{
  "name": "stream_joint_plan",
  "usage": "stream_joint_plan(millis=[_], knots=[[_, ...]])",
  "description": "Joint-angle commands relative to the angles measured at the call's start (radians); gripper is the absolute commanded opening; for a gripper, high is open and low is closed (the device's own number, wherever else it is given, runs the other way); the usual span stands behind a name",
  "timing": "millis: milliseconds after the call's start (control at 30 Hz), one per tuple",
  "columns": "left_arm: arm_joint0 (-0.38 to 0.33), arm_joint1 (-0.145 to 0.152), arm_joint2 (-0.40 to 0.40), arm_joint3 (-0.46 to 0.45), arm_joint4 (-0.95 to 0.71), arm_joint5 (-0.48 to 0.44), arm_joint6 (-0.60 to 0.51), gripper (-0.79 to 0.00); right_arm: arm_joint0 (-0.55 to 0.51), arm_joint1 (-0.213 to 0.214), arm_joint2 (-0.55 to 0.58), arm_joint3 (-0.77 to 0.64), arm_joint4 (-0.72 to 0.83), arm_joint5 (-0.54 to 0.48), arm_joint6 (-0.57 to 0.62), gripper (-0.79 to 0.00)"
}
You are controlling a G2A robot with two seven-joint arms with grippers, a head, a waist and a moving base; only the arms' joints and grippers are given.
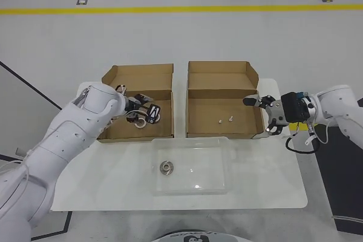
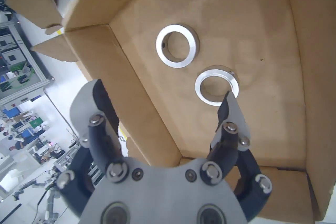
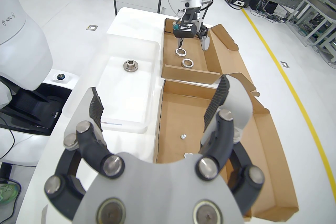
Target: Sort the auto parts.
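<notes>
1. My left claw [image 2: 162, 89] is spread wide and empty, hanging inside the left box [image 2: 302, 25].
2. One fingertip [image 2: 228, 97] sits over the rim of a ring [image 2: 197, 86] on the box floor; I cannot tell whether they touch. A second ring [image 2: 161, 45] lies just beside the first, beyond the fingertips.
3. My right claw [image 3: 157, 84] is also wide and empty, at the outer edge of the right box [image 3: 183, 109].
4. A screw [image 3: 183, 136] lies on that box's floor near the claw, with a second small part [image 1: 220, 121] just beside it.
5. A hub [image 1: 166, 167] sits in the clear tray [image 1: 193, 181] in front of both boxes, well apart from either claw.
</notes>
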Motion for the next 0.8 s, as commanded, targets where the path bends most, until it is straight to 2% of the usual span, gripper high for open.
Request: stream_joint_plan(millis=[0,100,333,567,767], knots=[[0.023,0.017,-0.041,-0.063,-0.024,-0.016,-0.007,0.000,0.000,0.000,0.000,0.000,0.000,0.000,0.000,0.000],[0.068,0.041,-0.099,-0.163,-0.068,-0.075,-0.019,0.000,0.000,0.000,0.000,0.000,0.000,0.000,0.000,0.000],[0.184,0.095,-0.196,-0.421,-0.186,-0.081,-0.080,0.000,0.000,0.000,0.000,0.000,0.000,0.000,0.000,0.000],[0.248,0.153,-0.209,-0.616,-0.309,-0.081,-0.131,0.000,0.000,0.000,0.000,0.000,0.000,0.000,0.000,0.000],[0.273,0.186,-0.183,-0.711,-0.437,-0.081,-0.166,0.000,0.000,0.000,0.000,0.000,0.000,0.000,0.000,0.000]])
